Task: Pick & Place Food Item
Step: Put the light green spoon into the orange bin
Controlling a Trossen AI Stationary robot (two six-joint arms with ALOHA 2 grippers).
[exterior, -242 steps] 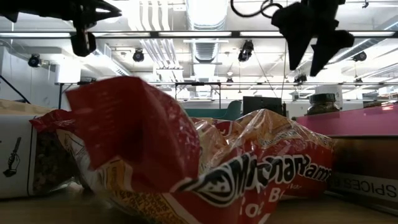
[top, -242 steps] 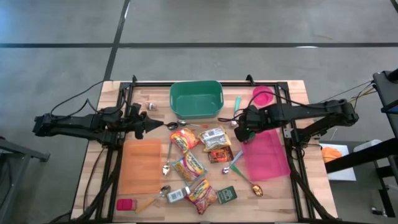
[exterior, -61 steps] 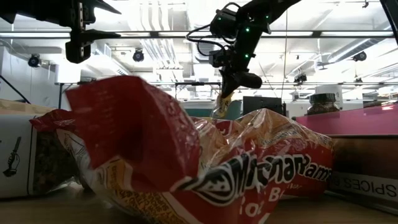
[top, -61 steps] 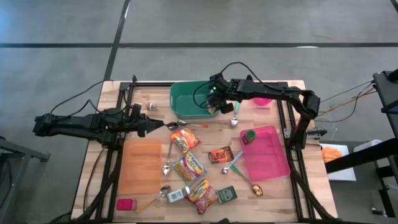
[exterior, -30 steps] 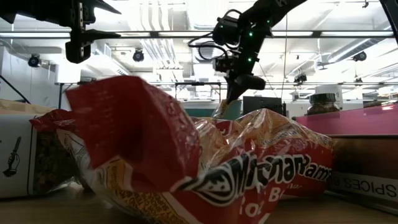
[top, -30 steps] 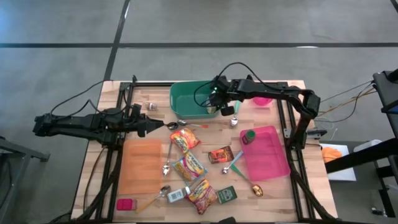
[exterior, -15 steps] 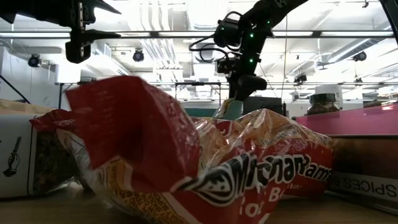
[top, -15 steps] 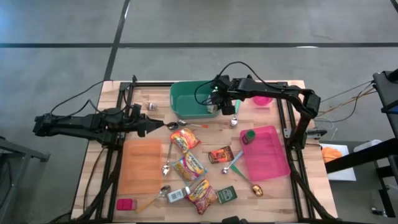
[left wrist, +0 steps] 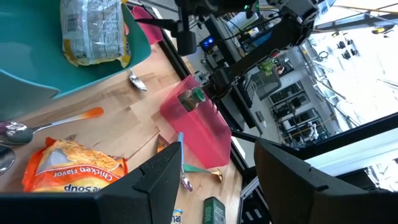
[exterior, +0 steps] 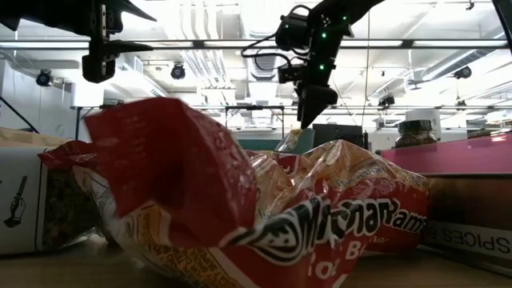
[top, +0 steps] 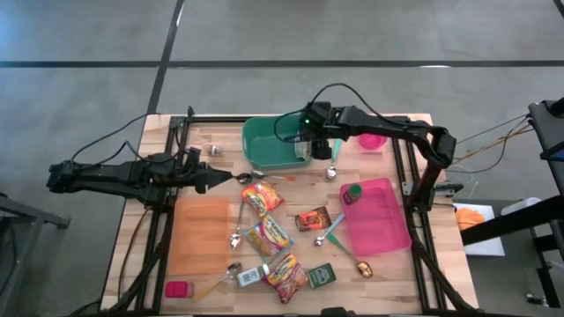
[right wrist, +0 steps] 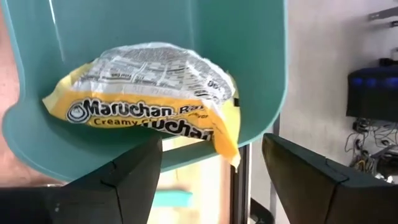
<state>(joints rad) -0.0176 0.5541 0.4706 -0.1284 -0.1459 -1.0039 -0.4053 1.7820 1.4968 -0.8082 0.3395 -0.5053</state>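
Note:
A yellow ramen packet (right wrist: 155, 81) lies inside the green bin (top: 264, 141) at its right end, one corner up against the bin's wall (right wrist: 227, 140); the left wrist view shows the packet (left wrist: 93, 31) too. My right gripper (right wrist: 211, 180) hangs open just above it, over the bin's right end (top: 310, 134), touching nothing. My left gripper (top: 231, 178) waits open and level above the table's left middle, pointing toward the bin.
More ramen packets (top: 262, 195) (top: 267, 236) (top: 286, 275), spoons and a small green box (top: 322, 275) lie mid-table. A pink tray (top: 379, 220) with a green-lidded jar (top: 352, 191) sits right, a pink bowl (top: 372, 138) far right, an orange mat (top: 201, 233) left.
My right gripper has opened and let go of the yellow packet, which has dropped into the bin's right end. The gripper has turned a lot and moved across to above the bin.

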